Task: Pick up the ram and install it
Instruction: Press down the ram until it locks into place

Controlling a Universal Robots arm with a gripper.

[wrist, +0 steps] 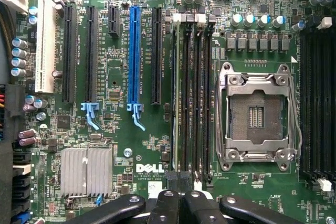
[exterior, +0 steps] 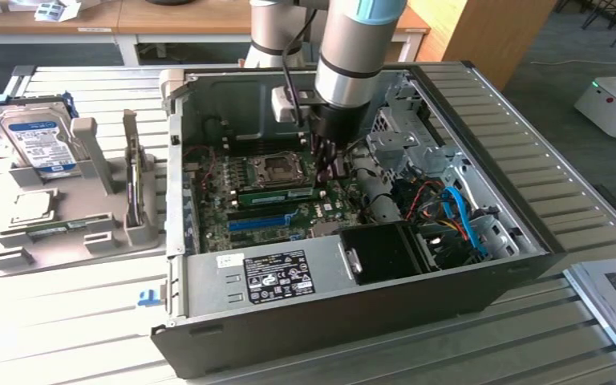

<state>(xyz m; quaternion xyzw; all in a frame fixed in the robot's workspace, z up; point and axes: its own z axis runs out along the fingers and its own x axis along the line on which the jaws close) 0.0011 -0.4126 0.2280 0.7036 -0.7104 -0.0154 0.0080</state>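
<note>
Resting on a slatted table (exterior: 73, 321), an open computer case (exterior: 319, 321).

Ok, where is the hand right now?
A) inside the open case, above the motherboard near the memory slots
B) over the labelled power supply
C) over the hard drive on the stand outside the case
A: the exterior view shows the hand down inside the case over the motherboard, and the wrist view looks straight onto the memory slots.
</note>
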